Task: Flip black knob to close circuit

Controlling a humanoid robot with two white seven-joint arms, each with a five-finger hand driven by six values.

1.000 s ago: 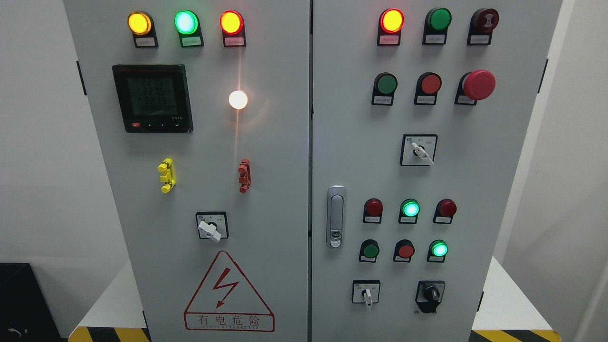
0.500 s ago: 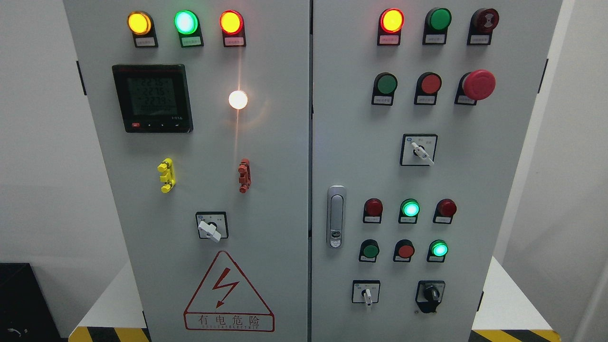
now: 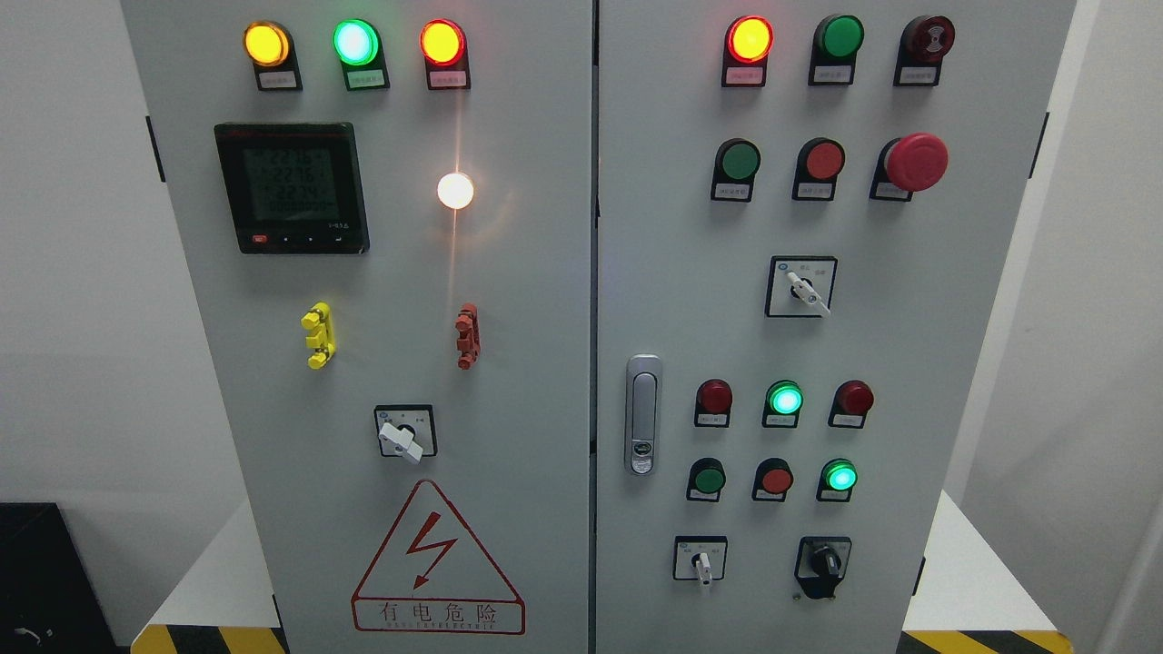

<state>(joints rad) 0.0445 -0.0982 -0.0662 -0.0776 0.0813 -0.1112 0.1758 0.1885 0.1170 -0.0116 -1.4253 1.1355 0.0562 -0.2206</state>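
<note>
Black knob (image 3: 825, 561), lower right of frame, judged small, stiff, best pinched across its ridge; no hands seen.

Neither arm nor either hand of the robot shows in the head view.

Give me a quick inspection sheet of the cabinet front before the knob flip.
Surface: grey cabinet, two doors shut.
Job's things: black knob at lower right of right door, untouched.
Clutter: nothing seen.
Hands: neither in view.
Cables: nothing seen.
Surroundings: emergency stop button upper right; white-handled selector switch left of the knob; door latch; lit meter display; shock warning sign; hazard-striped base.
</note>
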